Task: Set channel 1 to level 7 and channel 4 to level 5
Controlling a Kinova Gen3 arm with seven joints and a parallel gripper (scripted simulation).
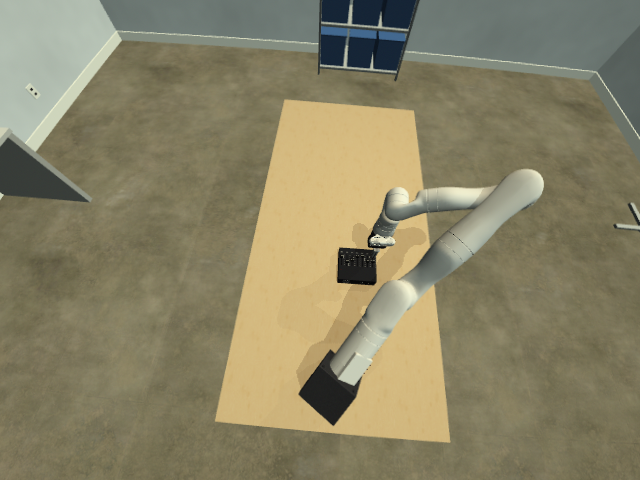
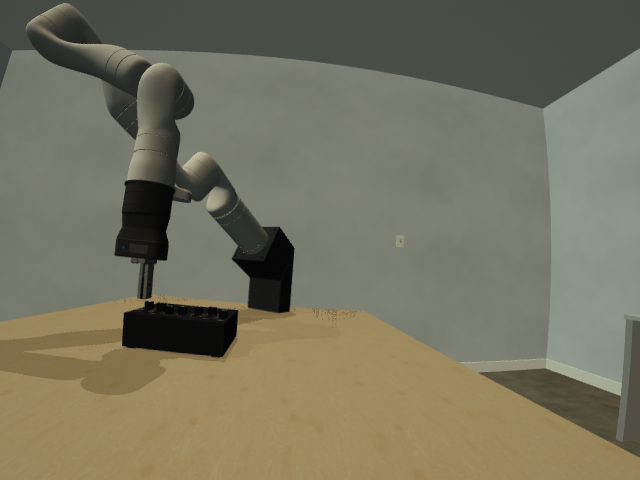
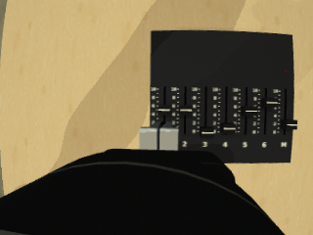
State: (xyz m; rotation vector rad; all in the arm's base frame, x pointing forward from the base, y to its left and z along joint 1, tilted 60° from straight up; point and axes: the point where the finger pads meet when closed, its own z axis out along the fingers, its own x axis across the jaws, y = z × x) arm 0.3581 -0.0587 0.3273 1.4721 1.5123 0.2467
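The lighting desk [image 2: 179, 328] stands flat on the tabletop [image 2: 330, 403], well apart from the arm's black pedestal [image 2: 276, 289], with its row of fader caps [image 3: 229, 128] at differing heights along their slots (exact levels are too small to read). The gripper [image 2: 145, 290] hangs upright over the desk's end nearest channel 1, its fingers pressed fully together with nothing between them. In the wrist view, the fingertips sit at the lower end of the first fader's slot, just beside the cap [image 3: 163, 110] above.
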